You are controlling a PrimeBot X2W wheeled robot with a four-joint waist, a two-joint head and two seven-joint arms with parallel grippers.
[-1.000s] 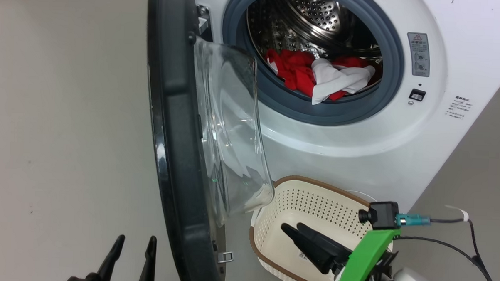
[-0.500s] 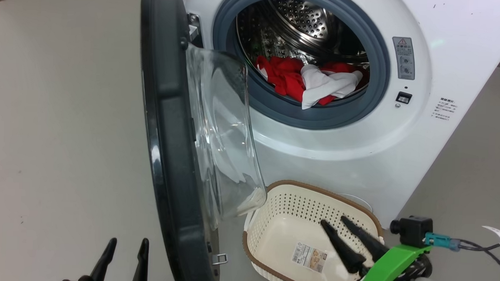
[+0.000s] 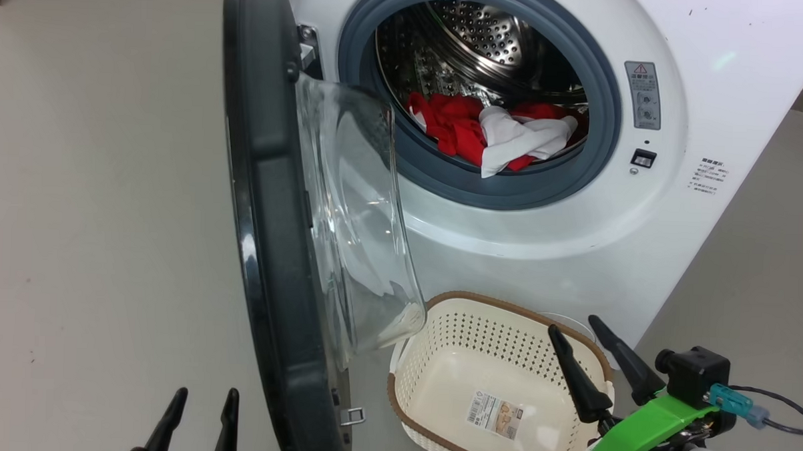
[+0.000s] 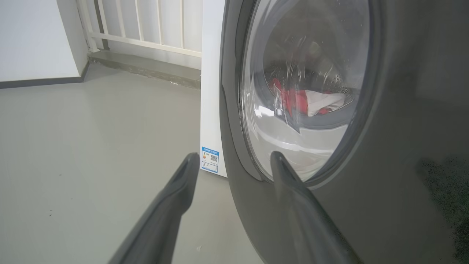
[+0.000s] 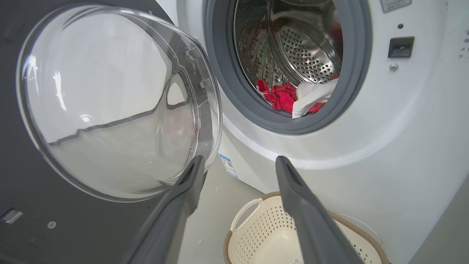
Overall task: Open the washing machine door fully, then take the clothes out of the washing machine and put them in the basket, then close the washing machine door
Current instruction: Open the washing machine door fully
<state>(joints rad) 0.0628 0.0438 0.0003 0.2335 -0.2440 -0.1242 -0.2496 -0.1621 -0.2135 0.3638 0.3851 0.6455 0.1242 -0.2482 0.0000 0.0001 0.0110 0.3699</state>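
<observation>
The left pincer (image 3: 206, 393) and right pincer (image 3: 575, 325) have long, tapering dark fingers (image 3: 575, 378); the right wears a green bracket (image 3: 641, 427), black camera (image 3: 697, 373), teal plug (image 3: 726, 399) and dark cable (image 3: 789, 401).

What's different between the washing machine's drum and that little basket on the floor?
The drum is shiny steel and round; the basket is cream plastic and roughly rectangular. The drum holds the red and white clothes; the basket holds no clothes, just a label sticker. The drum opens sideways, the basket upward. Both have perforated walls.
</observation>
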